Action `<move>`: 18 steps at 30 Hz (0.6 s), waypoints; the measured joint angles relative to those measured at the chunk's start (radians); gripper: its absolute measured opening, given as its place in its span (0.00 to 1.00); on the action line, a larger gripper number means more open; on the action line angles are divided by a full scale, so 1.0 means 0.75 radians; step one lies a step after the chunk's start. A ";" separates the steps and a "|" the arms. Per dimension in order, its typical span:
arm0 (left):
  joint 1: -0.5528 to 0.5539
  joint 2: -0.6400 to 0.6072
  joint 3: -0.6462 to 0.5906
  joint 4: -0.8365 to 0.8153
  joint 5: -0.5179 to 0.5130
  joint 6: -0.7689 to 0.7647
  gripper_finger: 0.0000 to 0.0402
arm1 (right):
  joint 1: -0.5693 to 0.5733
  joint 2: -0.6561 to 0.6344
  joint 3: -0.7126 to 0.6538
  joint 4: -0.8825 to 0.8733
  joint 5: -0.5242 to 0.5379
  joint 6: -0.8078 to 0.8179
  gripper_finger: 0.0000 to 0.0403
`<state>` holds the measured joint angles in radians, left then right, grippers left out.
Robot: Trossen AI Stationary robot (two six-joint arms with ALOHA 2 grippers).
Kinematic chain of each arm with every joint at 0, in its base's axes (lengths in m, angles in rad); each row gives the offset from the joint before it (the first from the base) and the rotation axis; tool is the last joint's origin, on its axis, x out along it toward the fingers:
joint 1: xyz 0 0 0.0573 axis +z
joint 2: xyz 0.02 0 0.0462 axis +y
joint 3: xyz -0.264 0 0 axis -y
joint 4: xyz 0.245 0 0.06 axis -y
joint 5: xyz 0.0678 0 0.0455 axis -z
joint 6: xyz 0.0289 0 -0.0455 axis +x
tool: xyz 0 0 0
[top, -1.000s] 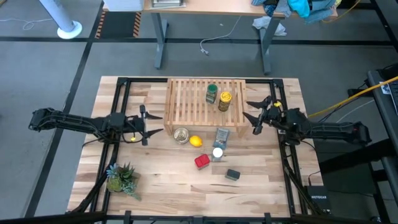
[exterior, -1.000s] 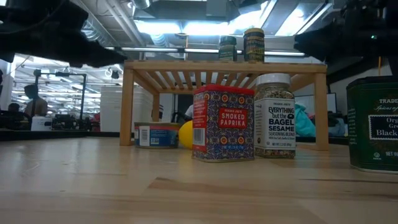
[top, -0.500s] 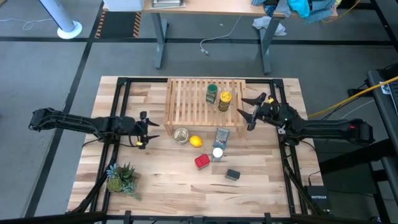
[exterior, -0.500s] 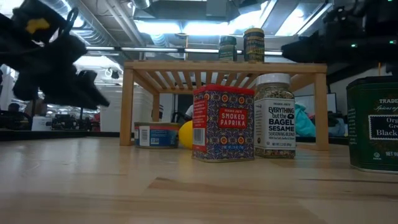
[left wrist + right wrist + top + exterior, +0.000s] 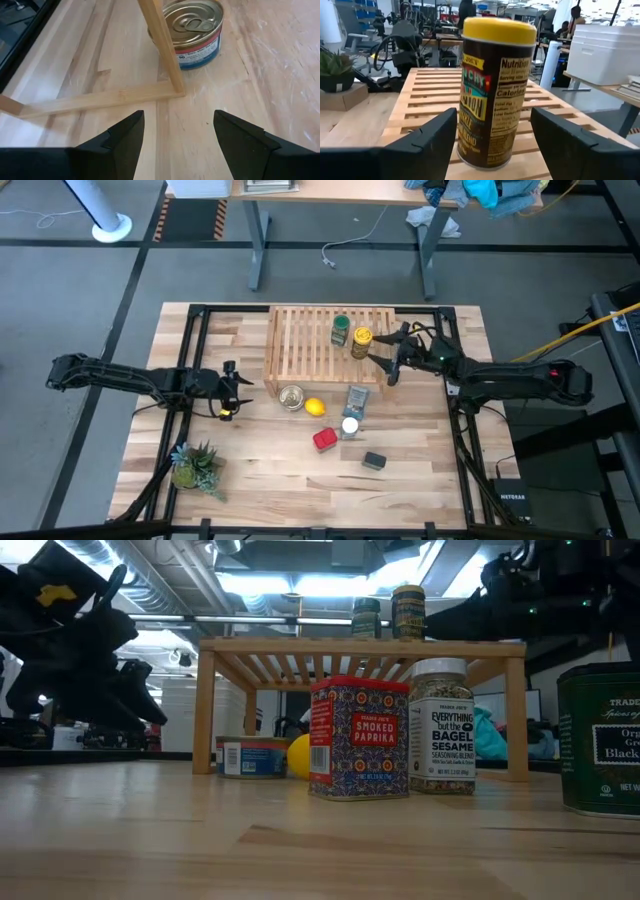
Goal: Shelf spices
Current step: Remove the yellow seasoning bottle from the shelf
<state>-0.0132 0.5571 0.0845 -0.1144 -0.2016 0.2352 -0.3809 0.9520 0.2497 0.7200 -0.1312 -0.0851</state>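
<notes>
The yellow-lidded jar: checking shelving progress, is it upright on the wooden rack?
Upright: the yellow-lidded jar stands on its base on the light-wood slatted rack, lid on top.

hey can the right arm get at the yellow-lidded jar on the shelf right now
Probably yes. The right gripper is open at the shelf's edge, facing the yellow-lidded jar, which stands upright between its fingers' line with nothing in front. The green-lidded jar beside it stands on the far side, apart.
</notes>
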 joint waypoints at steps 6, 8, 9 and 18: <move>0.000 0.000 0.000 0.000 0.000 0.000 0.58 | -0.001 0.000 0.001 -0.037 -0.010 -0.012 0.69; 0.000 0.000 0.000 0.000 0.000 0.000 0.58 | -0.014 0.000 0.001 -0.029 0.006 -0.034 0.72; 0.000 0.000 0.000 0.000 0.000 0.000 0.58 | -0.030 0.000 0.001 -0.021 0.009 -0.035 0.74; 0.000 0.000 0.000 -0.001 0.000 0.000 0.58 | -0.159 0.000 0.002 -0.020 -0.215 0.042 0.94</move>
<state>-0.0132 0.5571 0.0845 -0.1153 -0.2016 0.2352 -0.4999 0.9520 0.2508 0.7052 -0.2923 -0.0537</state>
